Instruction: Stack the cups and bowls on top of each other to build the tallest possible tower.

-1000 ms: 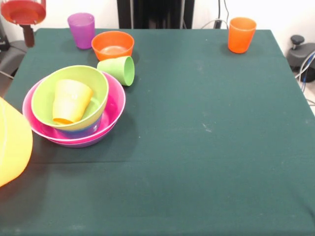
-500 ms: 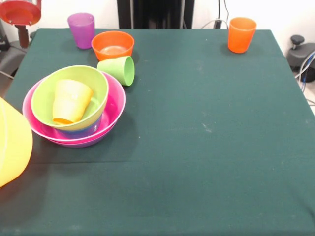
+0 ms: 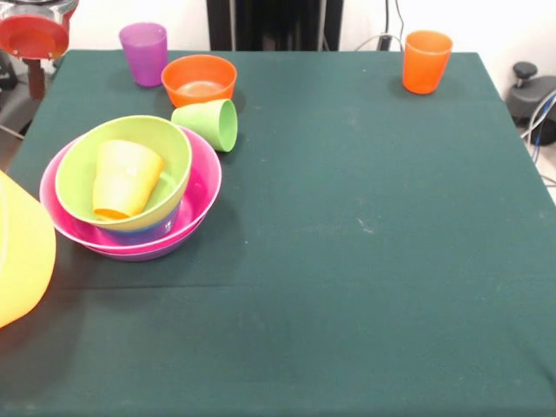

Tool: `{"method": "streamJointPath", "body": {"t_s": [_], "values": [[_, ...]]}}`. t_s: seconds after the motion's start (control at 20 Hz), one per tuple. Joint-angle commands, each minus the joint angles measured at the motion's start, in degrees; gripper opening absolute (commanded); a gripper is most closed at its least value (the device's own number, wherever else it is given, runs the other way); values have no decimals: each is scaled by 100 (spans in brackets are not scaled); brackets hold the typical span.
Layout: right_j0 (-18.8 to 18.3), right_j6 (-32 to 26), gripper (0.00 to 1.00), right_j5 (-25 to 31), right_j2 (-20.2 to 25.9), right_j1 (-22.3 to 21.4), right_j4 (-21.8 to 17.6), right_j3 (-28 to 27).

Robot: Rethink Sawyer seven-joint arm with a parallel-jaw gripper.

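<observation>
One thing differs from half a second ago: the red round part of the arm at the upper left corner sits slightly lower and further left, with a grey metal band now showing above it; a second ago it was further right. The cups and bowls lie as before. The gripper's tips are not clear from this view, so I cannot tell whether the claw is apart or together.

The tower stands at the left of the frame, on the dark green table, whose cloth looks matte and faintly speckled. It is a low nest of glossy plastic: a wide pink bowl sits in a purple bowl, of which only a thin rim shows beneath. Inside the pink bowl a sliver of blue bowl shows under a tilted green bowl. A yellow-orange cup lies tilted in the green bowl, base down towards the lower left.

Just beside the tower's upper right, a green cup lies on its side, mouth facing right. Above it an orange bowl stands upright, with an upright purple cup near its left. An orange cup stands alone at the upper right. A large yellow bowl, translucent and rounded, is cut by the left edge.
</observation>
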Motion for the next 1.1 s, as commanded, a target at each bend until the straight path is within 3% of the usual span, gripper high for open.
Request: {"method": "streamJointPath", "body": {"t_s": [0.05,0.45,0.75,1.1], "values": [[-232,-21,100,-959,1228,-54,-206,775],[-349,204,100,-1271,1362,-38,-209,865],[3,676,100,-1022,1180,-42,-160,867],[246,538,100,-967,1214,33,-240,686]]}}
